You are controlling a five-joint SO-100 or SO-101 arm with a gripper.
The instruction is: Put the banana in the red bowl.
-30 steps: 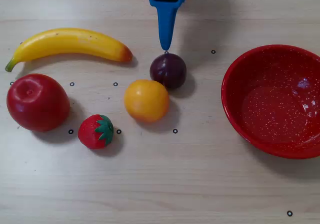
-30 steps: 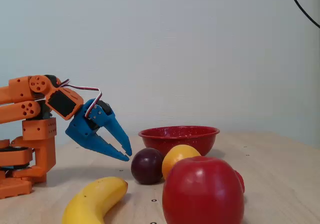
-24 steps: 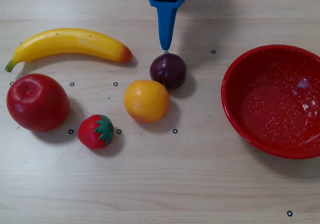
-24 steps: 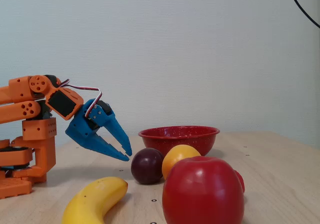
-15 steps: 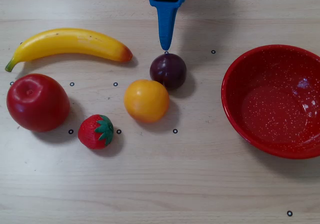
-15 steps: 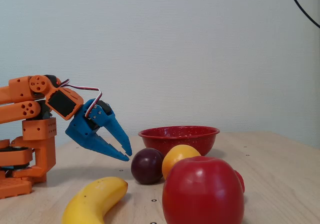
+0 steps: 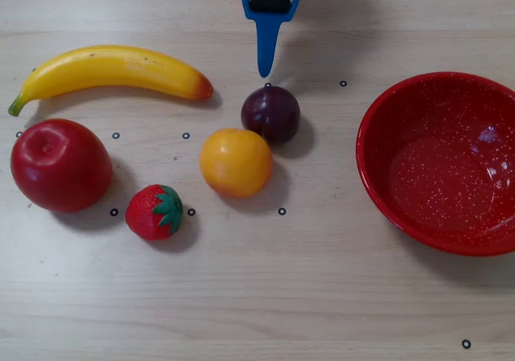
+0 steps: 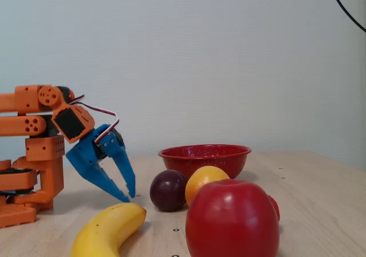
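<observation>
Banana [image 7: 113, 69]: lies flat on the table [image 7: 322, 297] at the upper left of the overhead view, green stem to the left, orange-red end to the right; untouched, nothing holding it.
Apple [image 7: 60, 165]: just below the banana's stem half.
Strawberry [image 7: 155, 211]: right of the apple, near it.
Orange fruit [image 7: 236, 162]: middle of the table, just beside the plum [image 7: 271, 113].
Gripper [image 8: 128, 197]: blue, 2 fingers slightly parted at the tips in the fixed view, holding nothing; it hangs above the table between arm base and plum.
Change: against 0.5 s ago the gripper has pulled back toward the base and tilted steeply down, so slightly more of it shows in the overhead view.
Meaning: likely the start of the reach; the fingers point down beside the banana's orange-red end, but no grasp has begun.
Red bowl [image 7: 378, 176]: far right, empty, well apart from the banana.
</observation>
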